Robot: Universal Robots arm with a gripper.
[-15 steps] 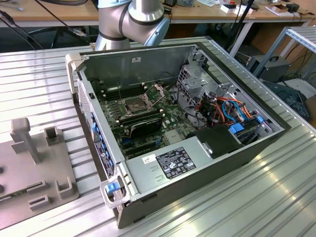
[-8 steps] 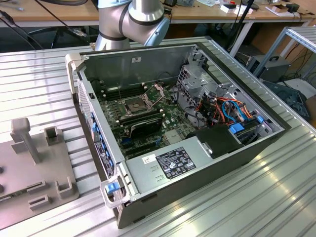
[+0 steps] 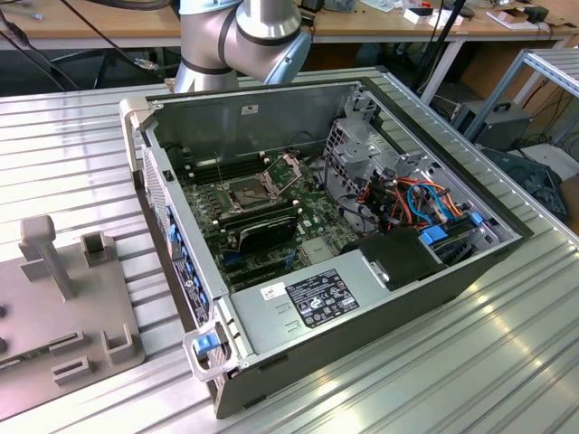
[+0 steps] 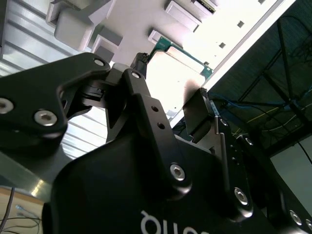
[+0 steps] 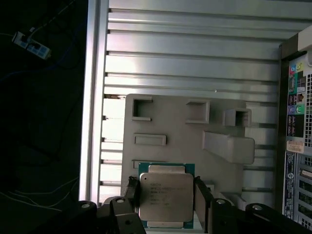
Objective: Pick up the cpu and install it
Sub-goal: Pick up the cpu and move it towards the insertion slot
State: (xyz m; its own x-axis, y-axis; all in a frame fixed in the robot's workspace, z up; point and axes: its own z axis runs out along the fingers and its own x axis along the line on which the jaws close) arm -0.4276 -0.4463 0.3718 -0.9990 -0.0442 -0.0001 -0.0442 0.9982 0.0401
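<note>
The cpu [image 5: 165,197], a square chip with a silver lid on a green board, sits between the two black fingers [image 5: 130,192] of my gripper [image 5: 166,195], which is shut on its two opposite edges. It hangs well above the grey holder block [image 5: 180,146], over an empty recess. In the second wrist view the cpu [image 4: 178,78] shows bright between the fingertips of the gripper [image 4: 171,80]. In the exterior view the open computer case [image 3: 362,316] lies on the table, with the bare processor socket [image 3: 246,192] on its motherboard and the socket's metal latch frame [image 3: 285,167] swung up.
The grey holder block [image 3: 63,307] lies at the exterior view's left, with an upright post [image 3: 41,253] and several small slots. A ribbed aluminium table [image 3: 470,380] carries everything. Inside the case are a power supply [image 3: 317,298], a drive cage [image 3: 362,140] and coloured cables [image 3: 407,203]. The arm's base [image 3: 240,41] stands behind the case.
</note>
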